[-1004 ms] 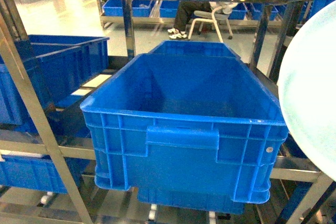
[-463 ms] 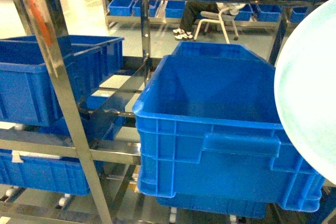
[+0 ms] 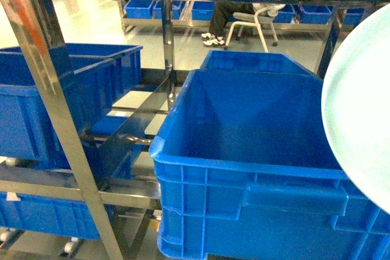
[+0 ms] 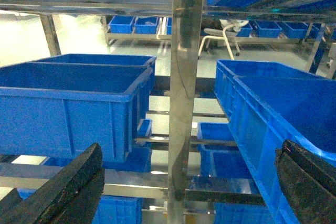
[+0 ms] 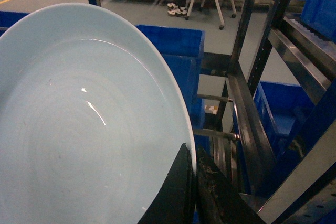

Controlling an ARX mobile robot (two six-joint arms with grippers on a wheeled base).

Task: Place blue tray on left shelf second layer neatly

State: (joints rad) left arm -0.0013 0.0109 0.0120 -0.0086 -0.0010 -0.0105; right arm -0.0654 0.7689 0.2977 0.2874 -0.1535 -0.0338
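Gripped at its rim, the pale sky-blue oval plastic tray point(image 5: 79, 124) is held by the right gripper point(image 5: 193, 190), whose two dark fingers are pinched together on the edge, one on each face of the dish. In the head view the same tray point(image 3: 359, 120) is carried tilted on edge at the far right, above the near corner of the deep, ribbed, dark-blue plastic crate point(image 3: 256, 168). That crate now looms larger and lower than half a second ago, and the shiny stainless-steel upright point(image 3: 55, 114) of the left shelf has slid further left, so the base is judged to be closing in while swinging. Ahead of the left gripper point(image 4: 184, 182), whose fingers are spread wide apart with nothing between them, a mirror-like steel post point(image 4: 184, 87) is seen, with a second dark-blue crate point(image 4: 73, 103) to its left on the rails. No bare stretch of the second layer can be picked out yet, so placement is judged not begun; the tilted tray will need levelling before being set down.
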